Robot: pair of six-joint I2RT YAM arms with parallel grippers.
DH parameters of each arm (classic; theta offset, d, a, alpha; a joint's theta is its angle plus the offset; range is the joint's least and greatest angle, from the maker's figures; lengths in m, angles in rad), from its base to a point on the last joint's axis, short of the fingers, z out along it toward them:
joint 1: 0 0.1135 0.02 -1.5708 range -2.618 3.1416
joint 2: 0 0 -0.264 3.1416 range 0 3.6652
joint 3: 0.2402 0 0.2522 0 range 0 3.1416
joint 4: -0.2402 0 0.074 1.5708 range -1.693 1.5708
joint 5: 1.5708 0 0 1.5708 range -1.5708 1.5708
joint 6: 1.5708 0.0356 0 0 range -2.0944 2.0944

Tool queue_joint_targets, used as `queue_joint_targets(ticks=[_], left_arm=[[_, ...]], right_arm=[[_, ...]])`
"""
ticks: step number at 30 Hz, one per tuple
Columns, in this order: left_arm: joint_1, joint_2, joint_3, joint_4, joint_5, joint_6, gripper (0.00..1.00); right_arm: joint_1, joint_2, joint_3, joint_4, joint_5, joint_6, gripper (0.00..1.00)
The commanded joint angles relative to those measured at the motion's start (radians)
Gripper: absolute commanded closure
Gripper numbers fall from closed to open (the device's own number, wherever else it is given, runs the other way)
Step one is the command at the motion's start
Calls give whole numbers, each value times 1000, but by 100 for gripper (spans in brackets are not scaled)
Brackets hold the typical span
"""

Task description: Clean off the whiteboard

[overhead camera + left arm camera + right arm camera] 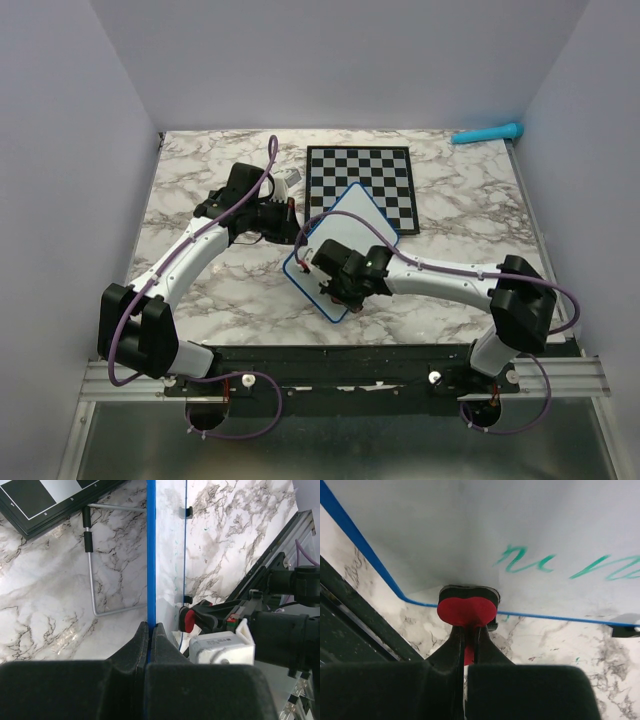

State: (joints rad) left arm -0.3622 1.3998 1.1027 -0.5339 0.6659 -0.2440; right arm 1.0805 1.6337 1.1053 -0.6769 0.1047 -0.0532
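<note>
The whiteboard (pixel 345 245), white with a thin blue rim, sits turned like a diamond in the middle of the table, its far corner over the chessboard (pixel 362 178). My left gripper (pixel 291 216) is shut on the board's left rim; in the left wrist view the blue rim (pixel 151 555) runs between the closed fingers (pixel 140 642). My right gripper (pixel 338 292) is shut on a red eraser (pixel 467 611), which is pressed at the board's near rim. Teal handwriting (pixel 525 560) shows on the whiteboard (pixel 470 525) in the right wrist view. The eraser also shows in the left wrist view (pixel 187 620).
A teal marker (pixel 487 133) lies at the back right by the wall. A wire stand (pixel 90 570) lies on the marble beside the board, near the chessboard (pixel 35 500). The black rail (pixel 330 355) runs along the near table edge.
</note>
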Motion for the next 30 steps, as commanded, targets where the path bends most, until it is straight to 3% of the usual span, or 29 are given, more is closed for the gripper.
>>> queue_joint_targets(ticks=[1,8,19,22,30], left_arm=[[-12,-1,-3,-15,38,2,100],[-12,-2,-6,-14,37,2,100],[-12,1,-4,-14,46,5,100],[-12,4,-7,-11,47,2,100],[-12,4,-1,-23,46,9,100]], right_arm=[[-49,35,140,65,30,-13,99],[-97,64,255,66,18,-48,99],[-97,-5,-33,69,-77,-89,99],[-99,-2,-3,68,-59,-103,99],[-178,77,309,28,-31,-128,99]])
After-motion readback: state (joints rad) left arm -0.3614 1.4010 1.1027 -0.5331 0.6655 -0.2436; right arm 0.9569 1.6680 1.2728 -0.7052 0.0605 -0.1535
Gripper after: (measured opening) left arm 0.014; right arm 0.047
